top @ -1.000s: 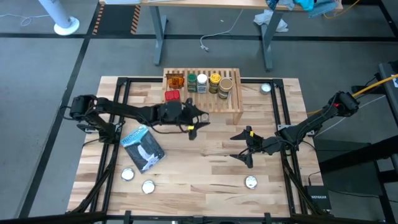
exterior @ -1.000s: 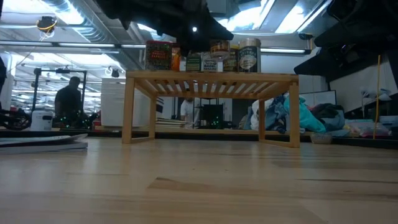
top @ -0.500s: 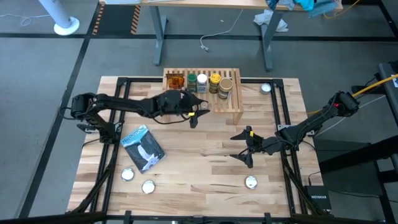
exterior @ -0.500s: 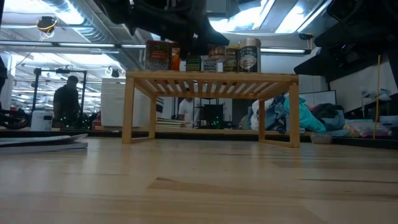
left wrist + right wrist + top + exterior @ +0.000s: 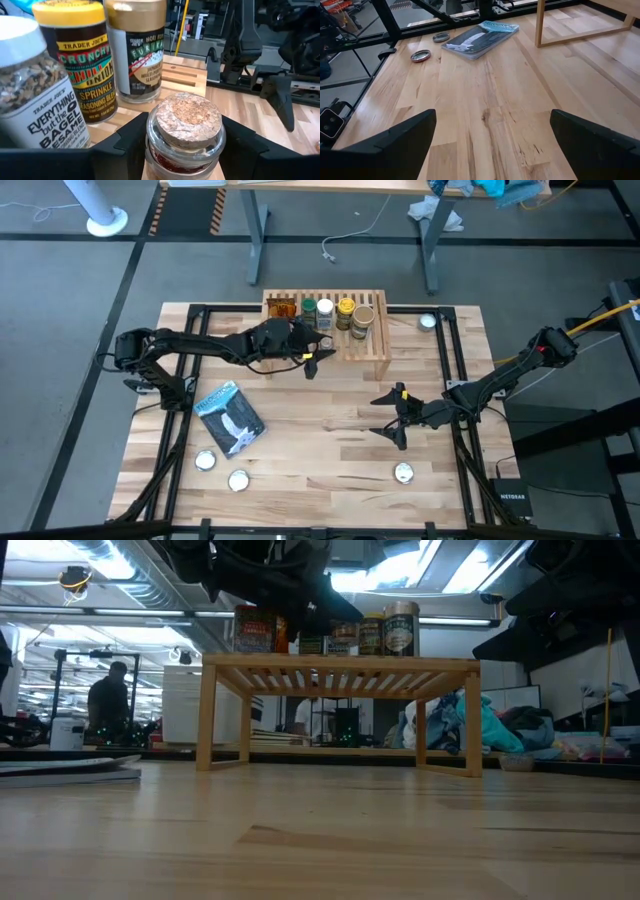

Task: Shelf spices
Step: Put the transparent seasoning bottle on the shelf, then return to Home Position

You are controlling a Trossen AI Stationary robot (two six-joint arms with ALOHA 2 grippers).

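Left gripper: pinching cork-stoppered jar over shelf.
Placement: jar to be lowered upright in front of white-lidded jar.
Right gripper: spread, idle.

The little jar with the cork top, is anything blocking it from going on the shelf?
Nothing visible blocks it. The left gripper holds the cork-topped jar over the shelf, with bare slats just ahead. The white-lidded jar, yellow-lidded jar and tan-lidded jar stand behind that spot.
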